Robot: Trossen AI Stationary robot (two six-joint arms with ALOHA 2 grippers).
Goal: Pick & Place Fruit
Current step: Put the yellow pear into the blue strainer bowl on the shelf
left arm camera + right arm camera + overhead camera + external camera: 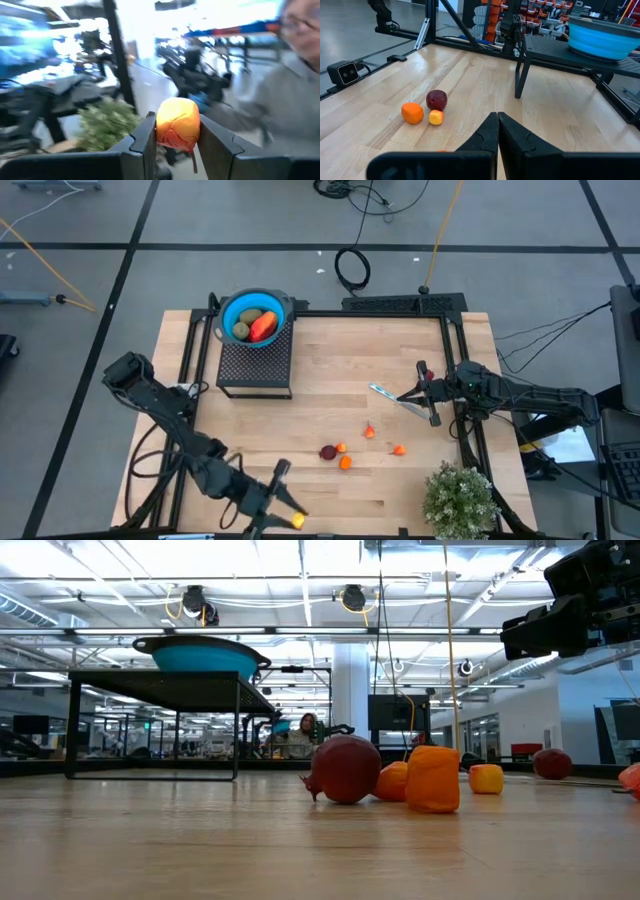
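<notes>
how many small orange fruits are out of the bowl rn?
5. Four lie loose on the table: one beside the dark red fruit, one just below it, one and one further right. The fifth is in the left hand.

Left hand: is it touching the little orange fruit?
Touching. The left wrist view shows the left hand squeezing the little orange fruit between both fingers, no gap.
</notes>
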